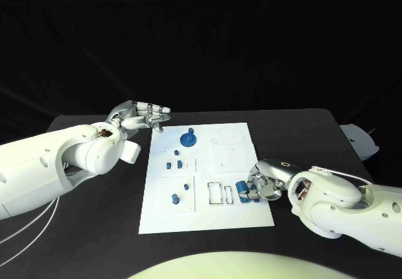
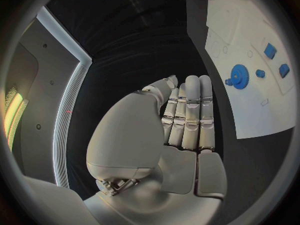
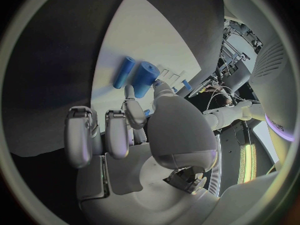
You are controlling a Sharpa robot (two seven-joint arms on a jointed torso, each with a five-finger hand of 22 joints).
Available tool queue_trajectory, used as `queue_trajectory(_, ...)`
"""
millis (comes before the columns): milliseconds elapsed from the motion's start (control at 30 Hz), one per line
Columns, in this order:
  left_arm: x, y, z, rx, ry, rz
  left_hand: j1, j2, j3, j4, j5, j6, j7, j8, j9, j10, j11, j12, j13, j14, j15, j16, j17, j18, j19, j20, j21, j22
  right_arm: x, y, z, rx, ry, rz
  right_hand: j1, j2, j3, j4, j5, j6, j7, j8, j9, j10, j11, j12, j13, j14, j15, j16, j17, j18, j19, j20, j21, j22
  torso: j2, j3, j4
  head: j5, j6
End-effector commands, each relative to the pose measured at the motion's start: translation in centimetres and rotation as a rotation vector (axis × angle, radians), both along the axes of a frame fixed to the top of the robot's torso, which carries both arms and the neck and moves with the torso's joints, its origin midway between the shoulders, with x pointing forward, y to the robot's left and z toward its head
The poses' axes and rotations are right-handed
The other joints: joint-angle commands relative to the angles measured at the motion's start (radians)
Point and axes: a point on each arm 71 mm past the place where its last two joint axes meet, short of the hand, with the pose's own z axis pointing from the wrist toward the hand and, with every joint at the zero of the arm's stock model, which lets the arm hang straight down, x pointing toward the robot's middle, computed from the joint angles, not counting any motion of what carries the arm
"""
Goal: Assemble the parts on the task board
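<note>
A blue cylinder [image 3: 145,78] is pinched in the right hand [image 1: 266,185] at the board's [image 1: 239,218] near right edge. The left hand [image 1: 138,115] is held empty off the far left corner, fingers straight, pressed together.

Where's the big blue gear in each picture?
Head view: the gear sits near the board's far end, by the left hand.
Left wrist view: the gear lies on the board beyond the fingers.
Right wrist view: I can't spot it.
Shared landmark: the white board.
</note>
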Motion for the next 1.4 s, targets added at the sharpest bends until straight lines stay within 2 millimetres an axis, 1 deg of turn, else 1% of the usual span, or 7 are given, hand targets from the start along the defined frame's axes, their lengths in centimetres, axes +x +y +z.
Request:
queue_trajectory(33,-0.1,-0.2,0.1,-0.005,-0.004,-0.021,-0.007,0.001,-0.005,0.001,-0.002,-0.007,-0.001,0.002,0.0,-0.009,-0.001,0.001,0.001,-0.003,0.001,-0.002,-0.002,0.013,0.002,0.009,-0.004,-0.001,0.0,0.2,-0.3,-0.035,-0.004,0.004,-0.008,0.006,-0.008,0.001,-0.005,0.001,-0.003,0.005,0.002,0.006,-0.003,0.007,0.003,0.065,0.002,0.003,0.042,-0.015,0.052,-0.002,0.006,0.224,0.001,0.0009,-0.0005,0.0,-0.001)
queue_trajectory(267,-0.1,-0.2,0.1,-0.005,-0.002,-0.023,-0.007,0.001,-0.005,0.001,-0.002,-0.007,-0.001,0.002,0.0,-0.009,-0.001,0.001,0.001,-0.003,0.001,-0.002,-0.002,0.013,0.002,0.009,-0.004,-0.001,0.2,0.9,-0.8,-0.029,-0.004,0.002,-0.012,0.012,-0.015,0.001,-0.011,0.002,-0.004,0.008,0.005,0.008,-0.004,0.01,0.008,0.065,0.001,0.004,0.043,-0.016,0.053,-0.002,0.008,0.225,0.0,0.0011,0.0006,0.0,-0.002)
queue_trajectory(467,-0.1,-0.1,0.1,-0.004,-0.001,-0.022,-0.008,0.001,-0.006,0.002,-0.002,-0.007,0.0,0.002,0.0,-0.01,-0.001,0.002,0.001,-0.003,0.001,-0.001,-0.002,0.013,0.001,0.009,-0.004,-0.001,0.3,1.2,-1.1,-0.034,0.0,0.003,-0.005,0.021,-0.015,-0.002,-0.01,0.004,-0.006,0.011,0.008,0.013,-0.006,0.017,0.016,0.065,0.0,0.006,0.045,-0.016,0.054,-0.003,0.011,0.225,-0.001,-0.0006,0.0013,-0.001,-0.004)
queue_trajectory(800,-0.2,-0.1,0.1,-0.004,0.001,-0.023,-0.008,0.001,-0.006,0.002,-0.002,-0.007,0.0,0.002,0.0,-0.01,-0.001,0.002,0.001,-0.003,0.001,-0.001,-0.002,0.013,0.001,0.009,-0.004,-0.001,0.3,1.5,-1.2,-0.027,-0.005,0.001,0.043,0.048,-0.014,-0.009,0.022,0.012,-0.011,0.024,0.019,0.031,-0.011,0.042,0.047,0.069,-0.004,0.017,0.063,-0.019,0.06,-0.007,0.027,0.23,-0.001,-0.0009,0.0029,-0.002,-0.005)
queue_trajectory(1033,-0.2,0.0,0.1,-0.004,0.001,-0.022,-0.008,0.001,-0.006,0.002,-0.002,-0.007,0.0,0.002,0.0,-0.01,-0.001,0.002,0.001,-0.003,0.001,-0.001,-0.002,0.013,0.001,0.009,-0.004,-0.001,0.0,1.6,-0.5,0.027,-0.055,-0.02,0.079,0.068,-0.006,-0.014,0.052,0.024,-0.02,0.035,0.028,0.053,-0.019,0.076,0.083,0.074,-0.01,0.034,0.091,-0.024,0.069,-0.012,0.052,0.236,-0.001,-0.0005,0.002,0.0,-0.002)
queue_trajectory(1200,-0.2,0.1,0.1,-0.003,0.001,-0.022,-0.008,0.0,-0.007,0.002,-0.002,-0.009,0.0,0.002,-0.001,-0.012,-0.001,0.003,0.001,-0.003,0.001,-0.001,-0.002,0.013,0.001,0.009,-0.005,-0.002,-0.6,2.0,0.5,0.087,-0.083,-0.032,0.084,0.071,-0.007,-0.01,0.073,0.029,-0.023,0.039,0.031,0.059,-0.022,0.082,0.091,0.076,-0.012,0.042,0.104,-0.026,0.072,-0.014,0.06,0.238,-0.002,-0.0002,0.0021,0.0,0.001)
queue_trajectory(1400,-0.2,0.1,0.1,-0.004,0.001,-0.022,-0.008,0.0,-0.007,0.002,-0.002,-0.009,0.0,0.002,-0.001,-0.012,-0.001,0.003,0.001,-0.003,0.001,-0.001,-0.002,0.013,0.001,0.009,-0.005,-0.002,-0.9,2.7,1.2,0.113,-0.085,-0.021,0.084,0.072,-0.008,-0.008,0.078,0.029,-0.023,0.038,0.031,0.057,-0.022,0.078,0.087,0.076,-0.013,0.041,0.103,-0.025,0.071,-0.015,0.057,0.237,-0.001,-0.0003,0.0034,0.0,0.002)
